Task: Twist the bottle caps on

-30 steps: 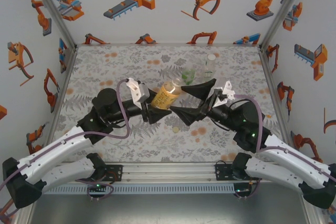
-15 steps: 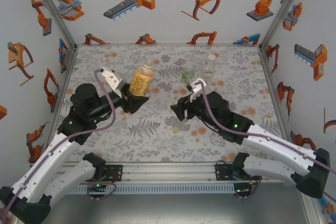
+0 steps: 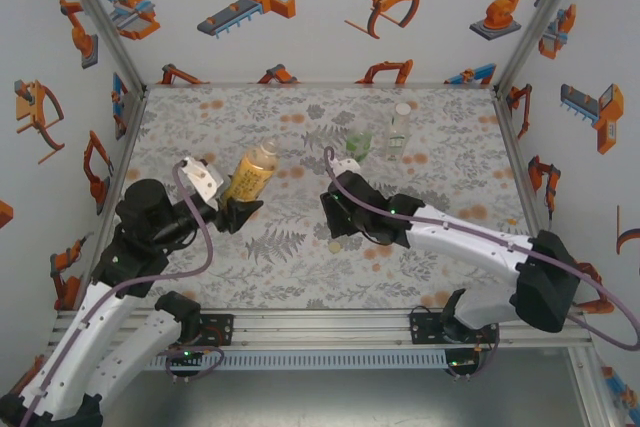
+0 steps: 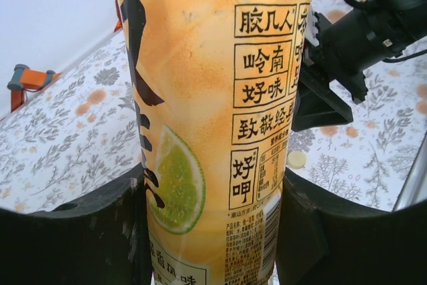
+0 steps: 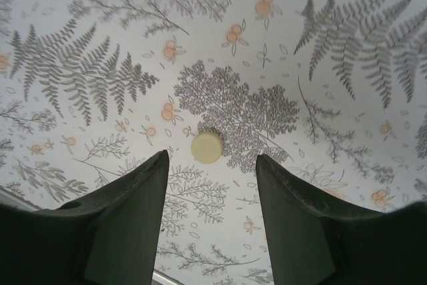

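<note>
Since a second ago the amber bottle [image 3: 251, 171] is carried from the middle of the mat [image 3: 200, 117] over toward its left edge, and the right gripper [image 5: 212, 165] is swung down over the yellowish cap [image 5: 207, 146]. So, the bottle is held off the mat, tilted, with its neck pointed at the far edge. It's clamped low on the body by the left gripper [image 3: 238, 210], jaws closed on both sides of the printed label. The cap is laid flat on the mat, about mid-width and nearer the near edge. It's framed just ahead of the right fingers [image 5: 127, 211], whose jaws are parted and not seen touching it. A green-tinted bottle [image 3: 360, 142] and a slim colourless bottle [image 3: 400, 130] are stood upright side by side toward the far edge, right of middle, well apart from the cap.
</note>
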Controlling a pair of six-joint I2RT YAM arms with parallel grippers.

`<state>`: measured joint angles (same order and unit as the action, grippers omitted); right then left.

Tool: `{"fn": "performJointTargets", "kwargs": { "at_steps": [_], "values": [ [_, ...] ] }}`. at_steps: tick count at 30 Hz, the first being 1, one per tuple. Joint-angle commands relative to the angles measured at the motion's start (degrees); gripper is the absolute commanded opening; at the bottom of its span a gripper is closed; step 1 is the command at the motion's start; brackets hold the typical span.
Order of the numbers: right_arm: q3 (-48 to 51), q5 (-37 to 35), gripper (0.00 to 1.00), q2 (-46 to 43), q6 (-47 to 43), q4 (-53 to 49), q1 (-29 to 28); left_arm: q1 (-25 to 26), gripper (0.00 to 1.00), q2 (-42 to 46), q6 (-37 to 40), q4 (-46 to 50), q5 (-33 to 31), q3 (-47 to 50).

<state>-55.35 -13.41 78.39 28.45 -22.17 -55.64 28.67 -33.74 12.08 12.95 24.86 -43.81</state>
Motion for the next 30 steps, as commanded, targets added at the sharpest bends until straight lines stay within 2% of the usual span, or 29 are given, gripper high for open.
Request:
{"fn": "performJointTargets", "kwargs": {
  "at_steps": [1,5,18,30],
  "values": [
    [-2.84,-0.22,0.5,3.21,5.65,-4.25,-0.14,-0.37,0.03,1.25,2.33,0.44,-1.83,0.93],
    [-4.11,2.4,0.49,7.94,6.33,-5.65,-0.15,-0.37,0.09,2.3,2.52,0.54,-3.35,1.16],
    [-8.1,6.38,0.44,18.64,7.39,-6.98,-0.01,-0.72,0.1,1.84,2.61,0.97,-2.82,1.23],
    [-8.81,5.72,0.46,22.5,7.53,-8.09,-0.16,-1.51,0.11,1.23,2.5,1.35,-1.81,0.83]
  ]
}}
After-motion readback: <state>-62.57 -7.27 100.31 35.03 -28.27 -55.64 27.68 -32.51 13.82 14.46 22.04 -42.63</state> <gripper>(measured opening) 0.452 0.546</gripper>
